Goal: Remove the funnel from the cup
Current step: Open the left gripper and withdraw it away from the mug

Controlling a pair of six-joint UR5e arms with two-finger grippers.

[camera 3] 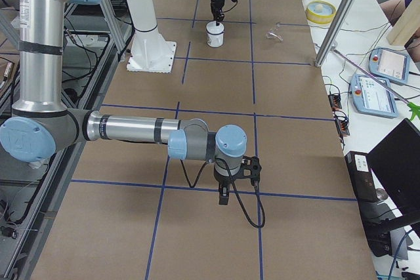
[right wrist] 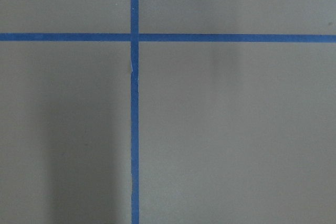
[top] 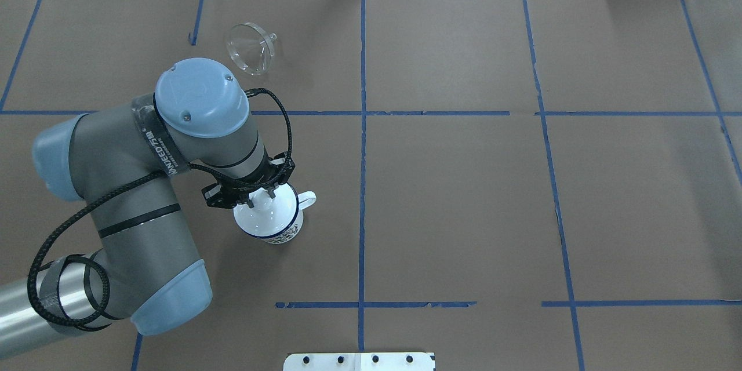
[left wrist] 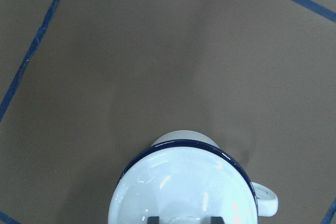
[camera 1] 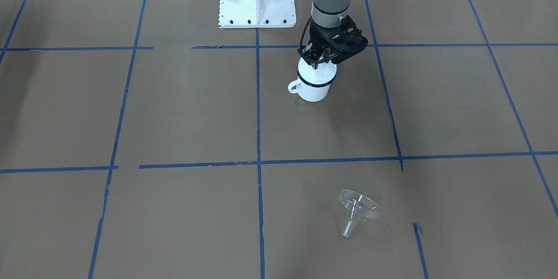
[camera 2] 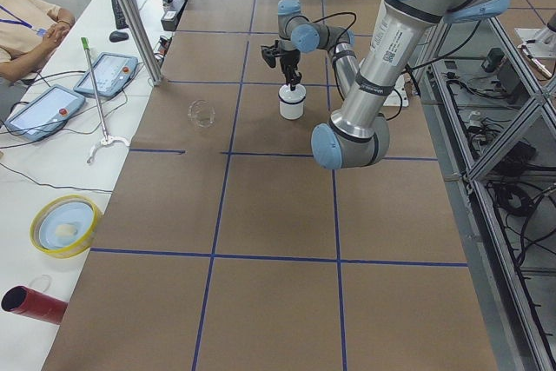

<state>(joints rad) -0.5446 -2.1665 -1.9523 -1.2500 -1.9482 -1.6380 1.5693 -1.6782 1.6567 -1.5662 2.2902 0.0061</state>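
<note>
Nearest the robot's edge, in the left half of the tabletop [camera 1: 174, 109], the cup [camera 1: 314, 91] stands upright. It's a white domed lid [top: 259, 217] sitting on its mouth, not the funnel. The left pincer [camera 1: 319, 57] is right on top of it, pointing straight down, jaws narrow with the lid's knob [top: 262, 202] between them. Whether they're actually pinching it or just off it, I can't tell. Further out, toward the operators' edge, the funnel [camera 1: 358, 204] lies tipped over on rim and spout on the bare paper, well apart from the cup, so I'd call the removal itself done. My guess is that far spot keeps it clear of the arm's work at the cup. The right pincer [camera 3: 224, 196] hangs way off by the tabletop's right end over nothing but paper. It's wide open.
</note>
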